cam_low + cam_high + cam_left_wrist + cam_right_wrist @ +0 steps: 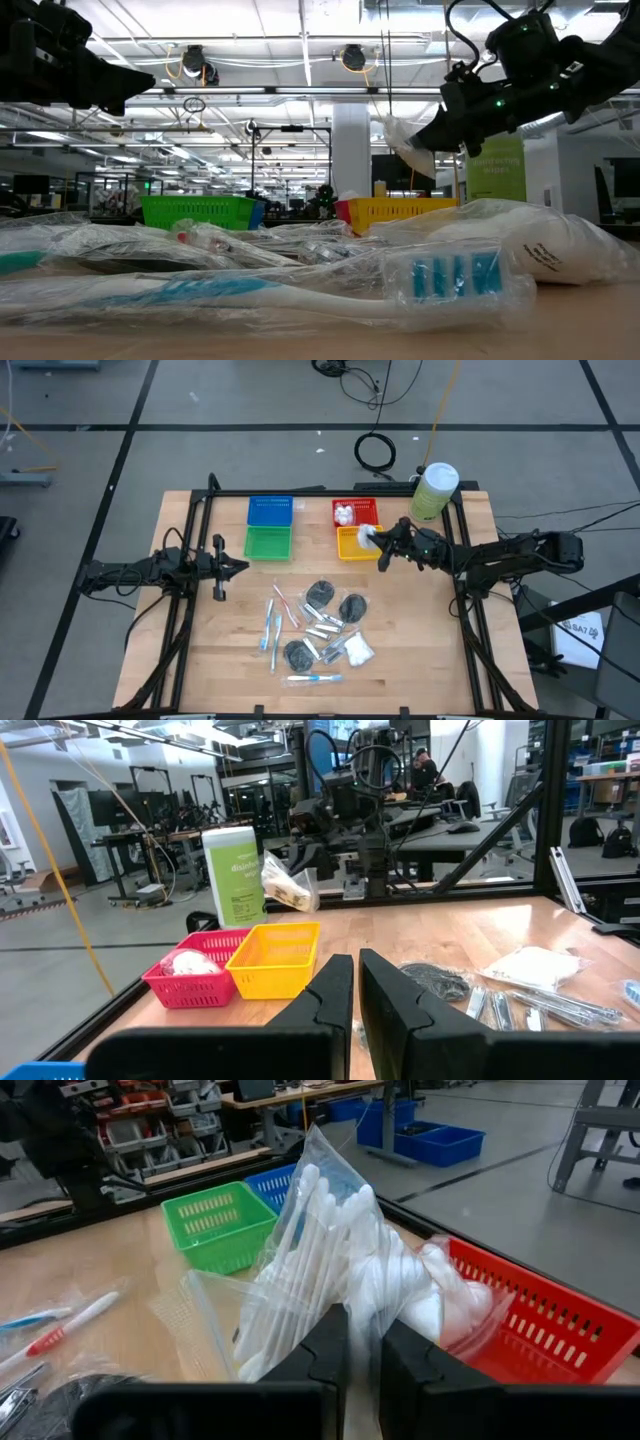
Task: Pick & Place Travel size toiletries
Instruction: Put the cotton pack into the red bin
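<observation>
My right gripper (383,546) is shut on a clear packet of white cotton swabs (325,1255). It hangs in the air over the yellow basket (353,546); the low view shows the packet (404,142) well above that basket (398,210). The other toiletries lie in a pile mid-table (318,628): wrapped toothbrushes (270,628), dark discs (321,593), silver tubes and a white puffy packet (358,650). My left gripper (236,567) is shut and waits off the table beside the green basket (267,544), touching nothing. My right gripper pinches the swab packet by one end (350,1315) between its two fingers. The fingers come from the table's right side, slanting slightly down. The packet is lifted clear and juts out past the fingertips (432,128) toward the left, above the yellow basket.
The red basket (356,512), behind the yellow one, holds one packet of white cotton balls. A blue basket (270,510) stands behind the green one. A tall pale-green canister (434,491) stands at the far right corner, near my right arm. Bare wood lies left and right of the pile.
</observation>
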You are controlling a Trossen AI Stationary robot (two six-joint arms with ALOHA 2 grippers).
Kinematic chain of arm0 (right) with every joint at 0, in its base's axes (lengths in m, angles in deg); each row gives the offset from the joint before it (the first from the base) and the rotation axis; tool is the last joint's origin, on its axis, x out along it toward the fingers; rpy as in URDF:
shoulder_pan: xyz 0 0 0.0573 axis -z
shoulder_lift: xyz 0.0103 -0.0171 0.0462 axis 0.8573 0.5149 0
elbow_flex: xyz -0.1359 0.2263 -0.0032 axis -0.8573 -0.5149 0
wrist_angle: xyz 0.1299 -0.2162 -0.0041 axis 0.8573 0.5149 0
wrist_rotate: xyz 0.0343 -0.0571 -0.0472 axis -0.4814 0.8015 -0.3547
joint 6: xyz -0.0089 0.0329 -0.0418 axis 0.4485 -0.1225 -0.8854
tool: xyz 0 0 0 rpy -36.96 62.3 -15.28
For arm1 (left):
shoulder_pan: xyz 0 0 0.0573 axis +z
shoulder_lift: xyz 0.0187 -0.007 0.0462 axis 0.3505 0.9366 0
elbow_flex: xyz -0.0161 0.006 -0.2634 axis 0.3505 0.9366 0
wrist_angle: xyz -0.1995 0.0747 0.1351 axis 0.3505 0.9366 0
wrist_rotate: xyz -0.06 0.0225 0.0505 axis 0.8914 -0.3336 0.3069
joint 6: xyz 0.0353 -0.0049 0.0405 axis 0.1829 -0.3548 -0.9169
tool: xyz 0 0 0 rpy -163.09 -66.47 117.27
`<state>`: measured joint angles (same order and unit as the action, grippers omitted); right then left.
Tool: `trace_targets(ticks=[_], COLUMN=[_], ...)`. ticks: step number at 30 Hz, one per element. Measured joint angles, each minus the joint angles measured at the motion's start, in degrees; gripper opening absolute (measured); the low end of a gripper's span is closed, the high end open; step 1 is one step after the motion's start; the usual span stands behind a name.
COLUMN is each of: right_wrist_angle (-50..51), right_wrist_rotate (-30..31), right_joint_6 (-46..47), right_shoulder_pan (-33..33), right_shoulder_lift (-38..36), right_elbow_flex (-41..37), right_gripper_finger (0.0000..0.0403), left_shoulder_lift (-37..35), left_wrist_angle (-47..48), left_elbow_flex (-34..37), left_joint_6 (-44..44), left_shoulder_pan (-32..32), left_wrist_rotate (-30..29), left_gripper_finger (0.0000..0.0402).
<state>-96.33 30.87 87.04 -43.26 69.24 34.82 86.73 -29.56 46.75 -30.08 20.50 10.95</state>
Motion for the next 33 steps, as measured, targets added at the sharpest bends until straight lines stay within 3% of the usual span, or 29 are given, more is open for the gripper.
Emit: trace_targets(ticks=[10,14,18,24,28,33], right_wrist_angle=[2.0,9.7,17.7,19.3,19.3,15.7], right_wrist_rotate=[2.4,-1.9,-1.8,-2.0,-7.3,-7.7], right_joint_6=[-0.4,-1.9,-5.4,-7.9,-7.5,-8.9], right_shoulder_pan=[2.5,5.1,8.0,12.8,15.8,17.9], right_shoulder_lift=[0.0,0.0,1.3,6.8,12.5,19.1], right_elbow_flex=[2.5,8.2,14.3,19.9,22.4,22.8], right_gripper_finger=[0.0019,0.0019,0.0019,0.0019,0.0019,0.0019], left_shoulder_lift=[0.0,0.0,0.0,0.0,0.0,0.0], left_wrist_angle=[0.0,0.0,0.0,0.0,0.0,0.0], left_elbow_flex=[0.0,0.0,0.0,0.0,0.0,0.0], left_joint_6=[0.0,0.0,0.0,0.0,0.0,0.0], left_shoulder_pan=[0.0,0.0,0.0,0.0,0.0,0.0], left_wrist_rotate=[0.0,0.0,0.0,0.0,0.0,0.0], left_gripper_finger=[0.0024,0.0024,0.0024,0.0024,0.0024,0.0024])
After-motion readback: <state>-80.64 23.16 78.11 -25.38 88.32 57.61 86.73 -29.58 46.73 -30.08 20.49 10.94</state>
